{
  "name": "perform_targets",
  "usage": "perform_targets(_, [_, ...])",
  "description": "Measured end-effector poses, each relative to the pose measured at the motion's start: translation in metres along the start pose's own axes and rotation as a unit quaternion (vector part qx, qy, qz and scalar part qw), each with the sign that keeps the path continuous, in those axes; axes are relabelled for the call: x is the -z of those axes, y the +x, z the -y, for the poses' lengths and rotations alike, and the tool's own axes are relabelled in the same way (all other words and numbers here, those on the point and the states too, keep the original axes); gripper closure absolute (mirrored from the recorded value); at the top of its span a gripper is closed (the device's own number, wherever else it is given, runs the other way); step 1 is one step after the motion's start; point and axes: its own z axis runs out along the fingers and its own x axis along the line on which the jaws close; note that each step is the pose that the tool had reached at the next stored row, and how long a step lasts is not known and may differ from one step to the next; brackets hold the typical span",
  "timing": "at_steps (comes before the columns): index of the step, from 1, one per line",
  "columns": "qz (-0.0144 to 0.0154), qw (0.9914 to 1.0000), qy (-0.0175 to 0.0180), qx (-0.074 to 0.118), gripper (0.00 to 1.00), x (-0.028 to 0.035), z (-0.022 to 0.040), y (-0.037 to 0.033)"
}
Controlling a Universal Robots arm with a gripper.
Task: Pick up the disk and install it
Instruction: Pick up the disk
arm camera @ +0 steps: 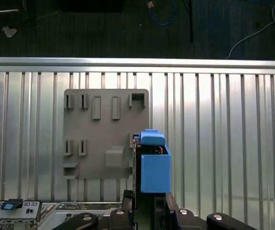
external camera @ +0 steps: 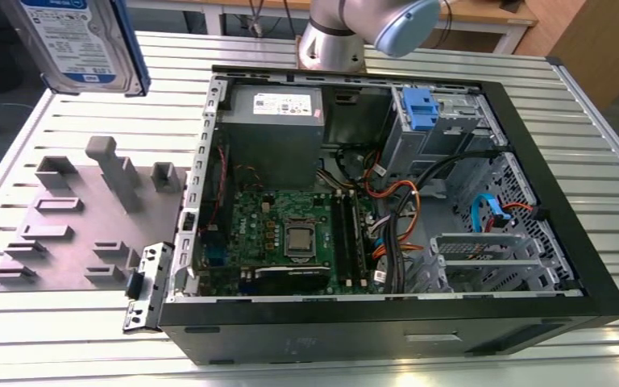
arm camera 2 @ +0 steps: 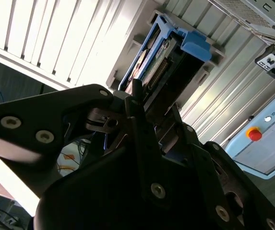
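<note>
Slatted aluminium table (external camera: 73, 339) fills the background, with dark floor past its edge. My disk (external camera: 78, 44) hangs in the upper left of the exterior view, lifted clear of the table and cut off by the frame edge. Its blue-and-white label faces the camera, but the print is too small for me to make out.

In the first wrist view the gripper (arm camera: 149, 199) is clamped on 1 end of the disk. The blue side rail (arm camera: 155, 167) stands out from between the black fingers.

A grey fixture plate (external camera: 73, 242) with upright pegs lies flat at the exterior view's left, with bare slats around it.

Just beside the plate, the open computer case (external camera: 396, 334) takes up the centre and right of the frame, its black walls forming a raised rim along the near and right sides. Inside, the grey power-supply box (external camera: 272, 109) carries 1 white sticker. A blue tab (external camera: 417, 105) on a silver cage sits toward the upper right corner, and orange and blue cables run below it.

The arm (external camera: 342, 32) rises behind the case's far wall.
</note>
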Motion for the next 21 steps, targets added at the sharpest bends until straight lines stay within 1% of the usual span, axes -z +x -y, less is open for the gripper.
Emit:
perform_targets(10, [0.0, 1.0, 0.0, 0.0, 0.65, 0.001, 0.0276, -0.0004])
perform_targets(21, [0.0, 1.0, 0.0, 0.0, 0.65, 0.0019, 0.0555, -0.0008])
